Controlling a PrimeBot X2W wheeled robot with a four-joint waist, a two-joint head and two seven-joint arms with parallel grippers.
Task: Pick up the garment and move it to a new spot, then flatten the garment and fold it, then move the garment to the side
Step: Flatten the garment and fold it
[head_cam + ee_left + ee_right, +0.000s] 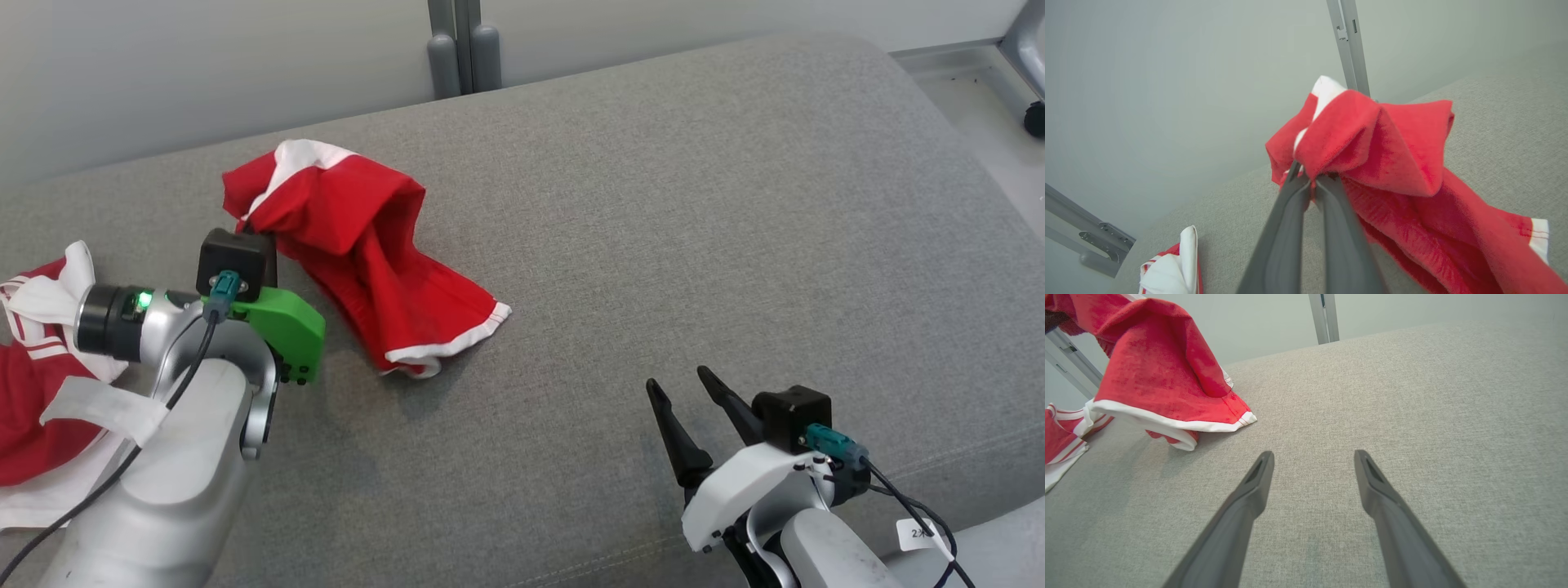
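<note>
The garment [351,245] is red cloth with white hems, bunched and partly lifted off the grey padded surface [694,212]. In the left wrist view my left gripper [1312,179] is shut on a fold of the garment [1392,151], and the cloth drapes down to the right of the fingers. In the head view the wrist camera block and the cloth hide its fingertips. My right gripper [678,378] stands open at the lower right, well clear of the cloth. Nothing lies between its fingertips [1314,454], and the garment's hem [1167,420] hangs to its upper left.
A second red and white cloth pile [33,376] lies at the far left edge, under my left forearm. Grey metal posts [461,45] rise behind the surface. A dark caster wheel [1035,118] sits on the floor at the top right.
</note>
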